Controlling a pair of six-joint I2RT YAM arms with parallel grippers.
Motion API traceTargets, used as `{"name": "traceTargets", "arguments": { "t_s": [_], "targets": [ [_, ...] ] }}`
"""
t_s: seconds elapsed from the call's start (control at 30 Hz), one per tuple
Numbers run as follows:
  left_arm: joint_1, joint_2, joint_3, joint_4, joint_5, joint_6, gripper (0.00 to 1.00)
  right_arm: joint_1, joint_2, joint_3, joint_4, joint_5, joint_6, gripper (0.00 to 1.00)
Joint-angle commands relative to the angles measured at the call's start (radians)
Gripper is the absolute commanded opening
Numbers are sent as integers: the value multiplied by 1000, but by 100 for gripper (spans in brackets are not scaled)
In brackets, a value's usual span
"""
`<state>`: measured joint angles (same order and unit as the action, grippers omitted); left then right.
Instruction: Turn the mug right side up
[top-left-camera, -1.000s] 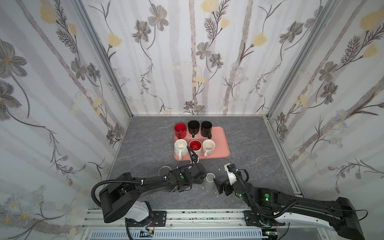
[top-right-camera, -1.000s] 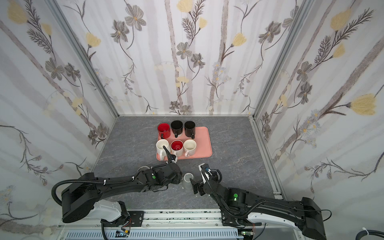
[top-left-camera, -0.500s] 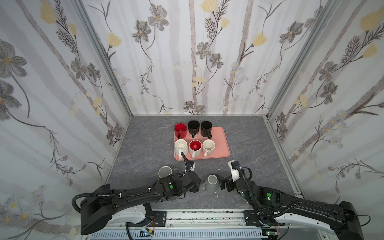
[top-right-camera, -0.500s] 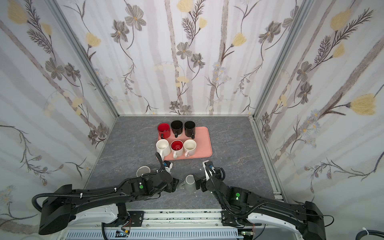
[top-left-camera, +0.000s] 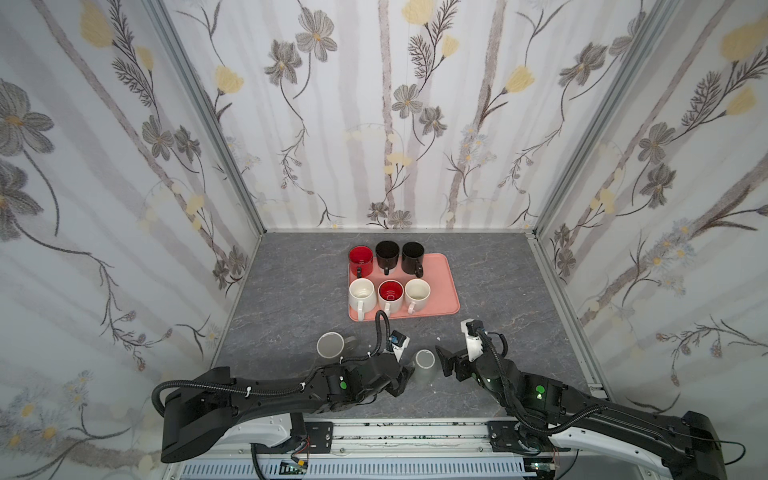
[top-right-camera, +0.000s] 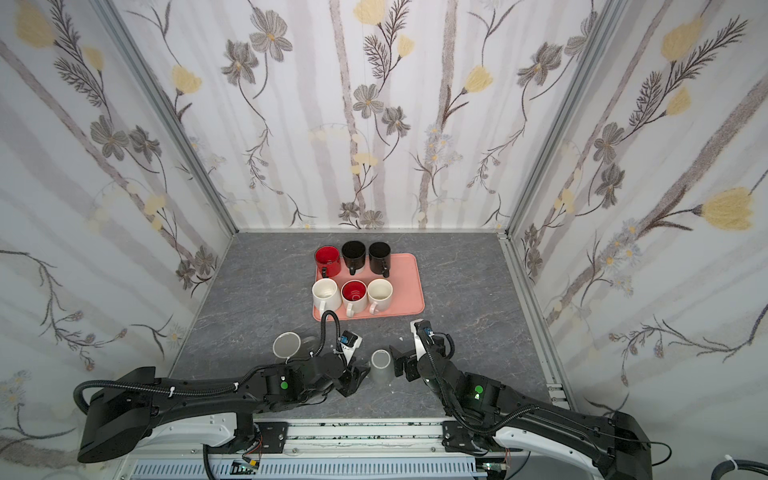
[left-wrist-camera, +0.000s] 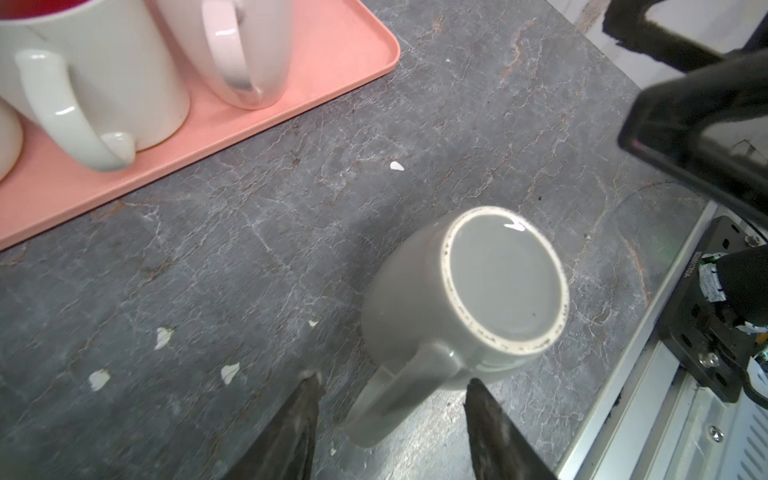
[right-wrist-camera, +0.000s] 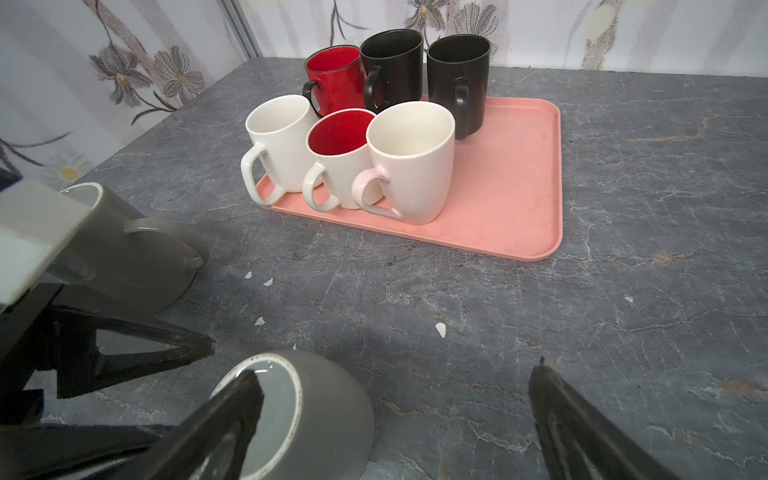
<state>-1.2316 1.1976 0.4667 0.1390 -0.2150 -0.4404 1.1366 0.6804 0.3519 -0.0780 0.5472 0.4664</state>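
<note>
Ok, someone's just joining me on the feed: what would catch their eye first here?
The pink tray mid-table, carrying six upright mugs in red, black and white. Nearer the front, a grey mug stands bottom up between the arms: the left gripper straddles its handle, jaws open, and the right gripper gapes beside it. A second grey mug, also bottom up, sits further left.

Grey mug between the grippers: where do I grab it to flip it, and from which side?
Take the handle, coming from the left gripper side. The grey mug stands base up with its handle pointing straight between that gripper's open jaws, so closing there probably gives a firm hold for turning it over.
</note>
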Motion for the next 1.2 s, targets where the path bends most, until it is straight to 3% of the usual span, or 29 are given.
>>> {"name": "traceTargets", "arguments": {
  "t_s": [0.0, 0.3, 0.43, 0.5, 0.57, 0.77, 1.07, 1.17],
  "targets": [
    [-2, 23, -8, 102, 27, 51, 50, -5, 1, 4, 30, -6, 7, 99],
    [-3, 3, -43, 164, 220, 23, 44, -18, 3, 6, 30, -6, 5, 100],
    [-6, 1, -40, 144, 242, 6, 38, -21, 2, 4, 29, -9, 5, 100],
    [-9, -5, -33, 107, 201, -4, 40, -21, 2, 4, 28, -10, 5, 100],
    [-15, -7, -11, 30, 102, -8, 50, -23, -2, -1, 27, -11, 6, 100],
    [-49, 15, 16, -35, -33, 22, 52, -24, -11, -2, 26, -9, 9, 100],
    [-89, 113, 61, -27, -60, 77, 35, -29, -13, -5, 18, -4, 10, 100],
    [-92, 134, 70, -12, -44, 85, 34, -31, -14, -8, 19, -4, 11, 100]
  ]
}}
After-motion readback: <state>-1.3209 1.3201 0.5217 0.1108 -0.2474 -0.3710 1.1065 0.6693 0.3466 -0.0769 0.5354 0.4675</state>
